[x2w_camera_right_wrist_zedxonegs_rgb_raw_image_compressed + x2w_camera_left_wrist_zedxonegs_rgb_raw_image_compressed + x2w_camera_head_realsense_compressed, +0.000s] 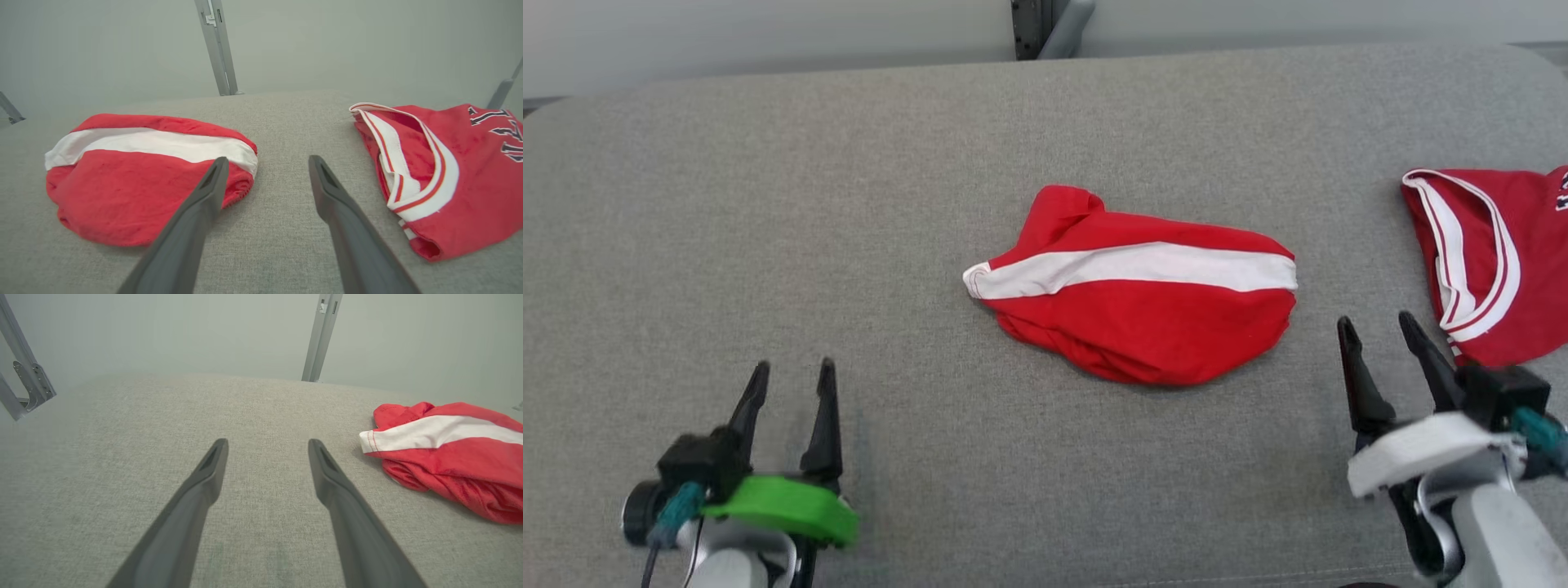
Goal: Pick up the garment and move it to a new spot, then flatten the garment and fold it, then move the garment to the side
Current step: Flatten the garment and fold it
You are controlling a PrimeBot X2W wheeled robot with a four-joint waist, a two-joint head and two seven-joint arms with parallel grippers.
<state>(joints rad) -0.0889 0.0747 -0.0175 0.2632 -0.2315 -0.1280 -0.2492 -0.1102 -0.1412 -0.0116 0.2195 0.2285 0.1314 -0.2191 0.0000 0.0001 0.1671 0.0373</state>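
The head view looks forward and steeply down on the grey surface [768, 204], from above the robot's own side. Each wrist view sits low and close over that surface, facing along its hand, left hand [267, 443] and right hand [268, 159], toward the back wall [163, 335]. All three share the red garment [1135, 327]; the upright post [216, 49] is probably one and the same.

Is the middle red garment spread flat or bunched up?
Bunched up: the middle red garment lies as a rumpled mound, layers overlapping.
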